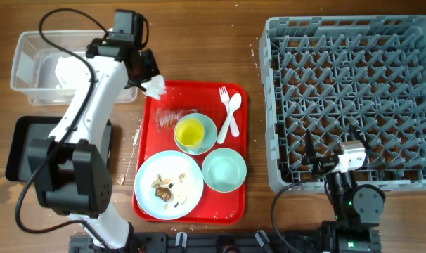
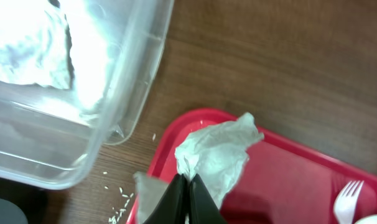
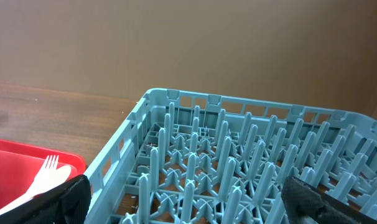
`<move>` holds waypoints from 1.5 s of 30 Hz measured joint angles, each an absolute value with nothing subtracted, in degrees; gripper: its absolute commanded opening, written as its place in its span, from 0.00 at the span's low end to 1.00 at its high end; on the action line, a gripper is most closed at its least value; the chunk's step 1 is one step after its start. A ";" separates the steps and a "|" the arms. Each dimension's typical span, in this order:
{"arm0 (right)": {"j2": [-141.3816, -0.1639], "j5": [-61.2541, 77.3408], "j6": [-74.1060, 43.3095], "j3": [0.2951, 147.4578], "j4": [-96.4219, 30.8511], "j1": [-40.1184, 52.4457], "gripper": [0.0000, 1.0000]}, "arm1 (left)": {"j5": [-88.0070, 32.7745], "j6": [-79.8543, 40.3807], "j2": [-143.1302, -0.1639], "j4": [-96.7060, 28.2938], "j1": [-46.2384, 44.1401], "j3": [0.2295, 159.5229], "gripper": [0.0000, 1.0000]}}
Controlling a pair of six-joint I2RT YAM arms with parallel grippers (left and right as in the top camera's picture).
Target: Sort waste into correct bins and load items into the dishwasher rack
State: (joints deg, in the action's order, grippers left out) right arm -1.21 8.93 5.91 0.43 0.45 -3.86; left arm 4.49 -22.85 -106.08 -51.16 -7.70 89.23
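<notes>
My left gripper (image 2: 188, 186) is shut on a crumpled white napkin (image 2: 216, 152) over the far-left corner of the red tray (image 1: 237, 204); it also shows in the overhead view (image 1: 155, 87). The clear tub (image 1: 30, 67) lies just left and holds another napkin (image 2: 27, 50). The black tray (image 1: 20, 151) sits in front of it. On the red tray are a yellow cup (image 1: 190, 131) in a light blue bowl, a pale green bowl (image 1: 224, 170), a plate (image 1: 169, 185) with food scraps, and a fork and spoon (image 1: 229, 112). My right gripper (image 3: 188, 199) is open over the grey rack (image 1: 350, 98).
A small clear wrapper (image 1: 167, 117) lies on the red tray beside the cup. Rice grains (image 2: 117, 208) are scattered on the wooden table between the tub and the red tray.
</notes>
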 measured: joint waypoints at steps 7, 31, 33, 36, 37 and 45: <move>-1.21 8.93 5.91 0.43 0.45 -3.86 1.00 | 4.89 -25.67 -99.96 -44.93 -5.10 89.21 0.04; -1.21 8.93 5.91 0.43 0.47 -3.86 1.00 | -5.32 -33.58 -100.40 -51.75 8.25 89.21 0.59; -1.21 8.93 5.91 0.43 0.47 -3.86 1.00 | -8.43 -30.46 -99.50 -56.10 5.54 89.23 0.61; -1.21 8.93 5.91 0.43 0.47 -3.86 1.00 | -10.81 -25.67 -99.42 -62.89 -0.36 89.19 0.64; -1.21 8.93 5.91 0.43 0.47 -3.86 1.00 | -11.03 -24.60 -99.39 -63.99 -2.20 89.10 0.66; -1.21 8.93 5.91 0.43 0.47 -3.86 1.00 | -7.73 -21.58 -99.59 -62.19 -9.61 82.13 0.64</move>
